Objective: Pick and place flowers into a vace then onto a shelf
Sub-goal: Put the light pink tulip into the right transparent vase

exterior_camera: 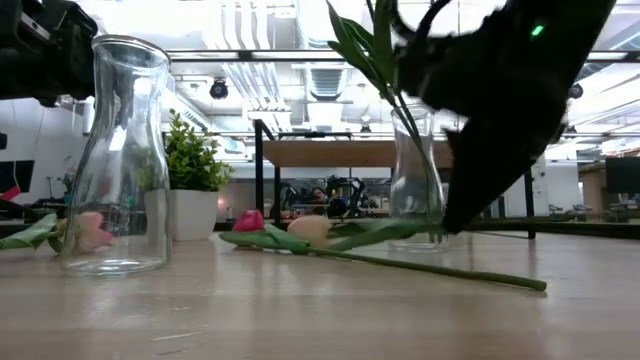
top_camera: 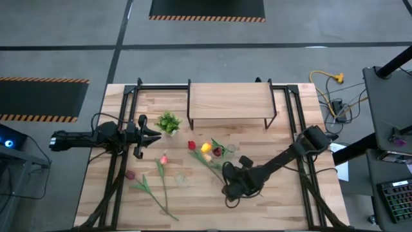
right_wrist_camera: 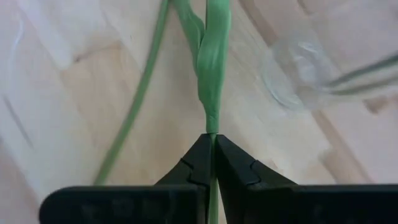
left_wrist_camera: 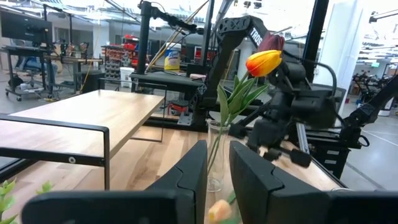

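The right gripper (right_wrist_camera: 213, 163) is clamped on the thin green stem of 1 tulip (right_wrist_camera: 212, 56), its 2 fingers pinched together with the stem running out straight between the tips and the leaf just ahead of them. Holding it low on the stem, well away from the head, probably leaves the free end easy to steer into a narrow glass neck.

In the high view that gripper (top_camera: 233, 187) sits on the near side of the vase (top_camera: 229, 149), close to it. The vase already holds a yellow tulip (left_wrist_camera: 263, 61) and a darker head beside it, upright in the glass. Other flowers (top_camera: 149, 187) lie flat on the table (top_camera: 283, 206) to the left of the vase, a red one close to it. A second empty glass vase (exterior_camera: 112, 150) stands nearer the low camera. The shelf (top_camera: 230, 102) lies behind the vase, bare.

The left gripper (top_camera: 153, 134) waits left of the vase, beside the small leafy plant (top_camera: 168, 122); its fingers look nearly closed, on nothing.
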Action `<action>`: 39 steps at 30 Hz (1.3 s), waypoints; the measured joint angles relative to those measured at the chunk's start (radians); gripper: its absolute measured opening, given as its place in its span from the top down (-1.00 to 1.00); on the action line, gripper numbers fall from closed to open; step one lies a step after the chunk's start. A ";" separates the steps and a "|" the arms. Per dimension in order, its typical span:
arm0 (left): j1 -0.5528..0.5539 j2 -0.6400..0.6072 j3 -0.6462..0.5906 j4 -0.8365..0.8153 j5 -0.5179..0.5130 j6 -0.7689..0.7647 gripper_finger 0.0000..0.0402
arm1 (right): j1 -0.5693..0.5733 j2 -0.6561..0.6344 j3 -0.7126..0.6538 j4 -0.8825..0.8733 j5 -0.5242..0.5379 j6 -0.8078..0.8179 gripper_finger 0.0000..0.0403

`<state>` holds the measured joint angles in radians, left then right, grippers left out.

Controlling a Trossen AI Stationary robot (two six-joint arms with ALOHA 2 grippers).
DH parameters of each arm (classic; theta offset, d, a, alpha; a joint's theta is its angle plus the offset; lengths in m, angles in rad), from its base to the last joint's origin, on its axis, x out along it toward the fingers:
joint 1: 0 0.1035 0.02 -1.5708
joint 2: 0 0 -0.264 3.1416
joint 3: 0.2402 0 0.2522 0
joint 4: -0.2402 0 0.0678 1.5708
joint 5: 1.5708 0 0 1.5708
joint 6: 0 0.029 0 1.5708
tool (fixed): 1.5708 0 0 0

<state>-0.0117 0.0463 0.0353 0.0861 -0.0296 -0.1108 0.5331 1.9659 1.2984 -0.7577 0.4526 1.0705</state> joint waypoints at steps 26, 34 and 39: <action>0.000 0.000 0.000 0.000 0.000 0.000 0.75 | 0.333 -0.280 0.003 -0.144 0.257 0.000 0.96; 0.000 0.000 0.000 0.000 0.000 0.000 0.75 | 0.376 -0.295 0.003 -0.142 0.631 0.064 0.96; 0.000 0.000 0.000 0.000 0.000 0.000 0.75 | 0.358 -0.296 0.002 -0.153 0.830 0.047 0.96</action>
<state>-0.0116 0.0463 0.0353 0.0864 -0.0292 -0.1108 0.8912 1.6703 1.3006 -0.9103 1.2821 1.1174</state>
